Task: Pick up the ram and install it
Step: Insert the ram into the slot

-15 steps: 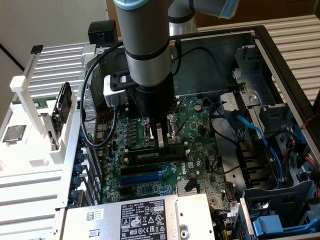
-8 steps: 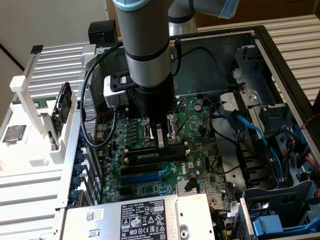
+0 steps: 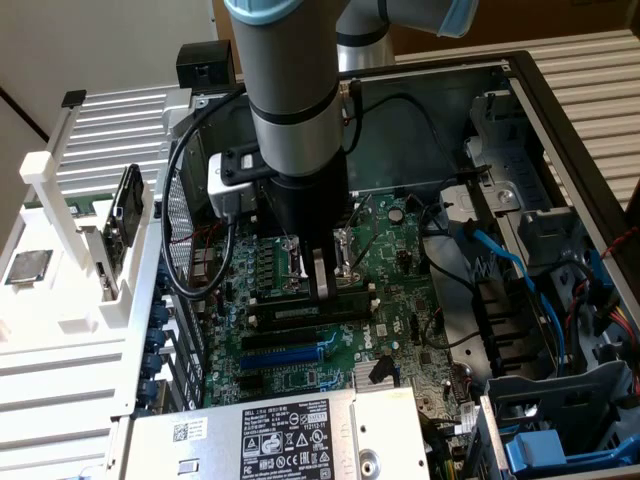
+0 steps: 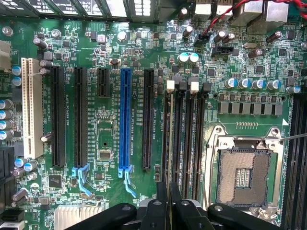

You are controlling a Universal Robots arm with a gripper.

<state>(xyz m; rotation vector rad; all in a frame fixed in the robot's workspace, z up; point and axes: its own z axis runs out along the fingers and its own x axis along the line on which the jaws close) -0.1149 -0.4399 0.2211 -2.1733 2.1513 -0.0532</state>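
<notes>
Ram (image 4: 169, 153): edge-on, pinched between fingers (image 4: 161, 199), lined along the outermost of 4 memory slots (image 4: 188, 143), the one farthest from socket (image 4: 244, 175).
Gripper (image 3: 320, 288): nearly closed, clamped on ram; in exterior view, 12 o'clock of blue slot (image 3: 290, 354).
Seating: cannot tell.

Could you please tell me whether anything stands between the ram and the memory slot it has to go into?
Nothing visible does. The end effector holds the thin, pale-edged ram stick edge-on directly over the long black memory slots beside the square silver processor socket. The slots beneath look empty, with no cable across them.
</notes>
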